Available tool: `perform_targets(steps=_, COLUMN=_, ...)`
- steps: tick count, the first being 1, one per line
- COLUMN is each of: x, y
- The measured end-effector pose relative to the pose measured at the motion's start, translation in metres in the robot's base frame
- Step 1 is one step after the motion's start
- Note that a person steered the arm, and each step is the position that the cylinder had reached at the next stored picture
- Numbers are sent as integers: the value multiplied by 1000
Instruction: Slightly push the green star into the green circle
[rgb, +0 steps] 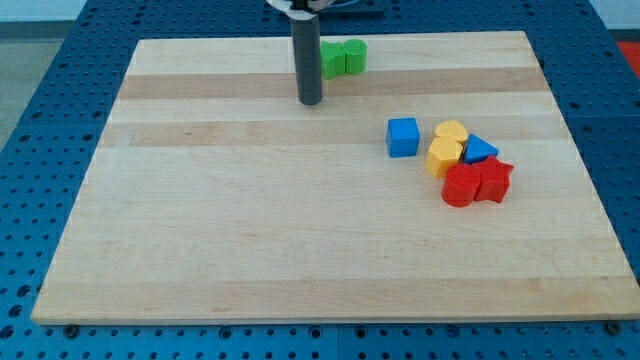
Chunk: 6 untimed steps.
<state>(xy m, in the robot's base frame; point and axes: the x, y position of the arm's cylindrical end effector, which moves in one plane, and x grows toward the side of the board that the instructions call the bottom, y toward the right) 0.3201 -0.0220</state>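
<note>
Two green blocks stand touching near the view's top centre. The right one (354, 56) looks round, like the green circle. The left one (330, 60) is partly hidden behind my rod, so its shape is unclear; it may be the green star. My tip (310, 101) rests on the board just below and to the left of the green pair, a short gap from the left green block.
A blue cube (403, 136) sits right of centre. Right of it is a cluster: two yellow blocks (447, 148), a blue triangular block (480, 150), a red round block (461, 186) and a red star-like block (493, 179). The wooden board (250, 250) lies on a blue pegboard.
</note>
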Motion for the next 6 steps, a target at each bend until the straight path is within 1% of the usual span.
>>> perform_targets(steps=2, x=-4, y=10)
perform_targets(steps=3, x=-4, y=28)
perform_targets(steps=5, x=-4, y=86)
perform_targets(steps=6, x=-2, y=132)
